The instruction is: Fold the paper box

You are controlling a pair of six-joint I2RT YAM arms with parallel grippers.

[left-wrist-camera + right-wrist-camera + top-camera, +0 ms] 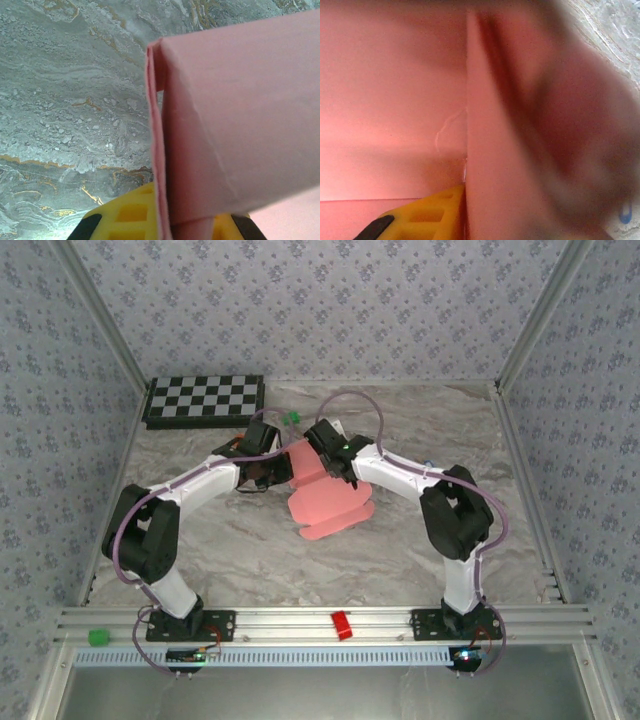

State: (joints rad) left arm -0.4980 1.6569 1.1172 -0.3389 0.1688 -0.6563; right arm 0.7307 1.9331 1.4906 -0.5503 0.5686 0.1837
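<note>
A checkerboard [204,400] lay in the tabletop's [400,560] far-left corner. The left gripper [268,468] was pinched shut on a raised wall of the box [330,502], which sat partly folded mid-tabletop between the 2 grippers. The right gripper [332,455] had 1 yellow finger [427,217] against another wall. I could not tell whether its jaws gripped that wall.

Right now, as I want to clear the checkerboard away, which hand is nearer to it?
Left. The left hand sits by the near right corner of the checkerboard, left of the paper box; the right hand is farther right, on the box's other side.
</note>
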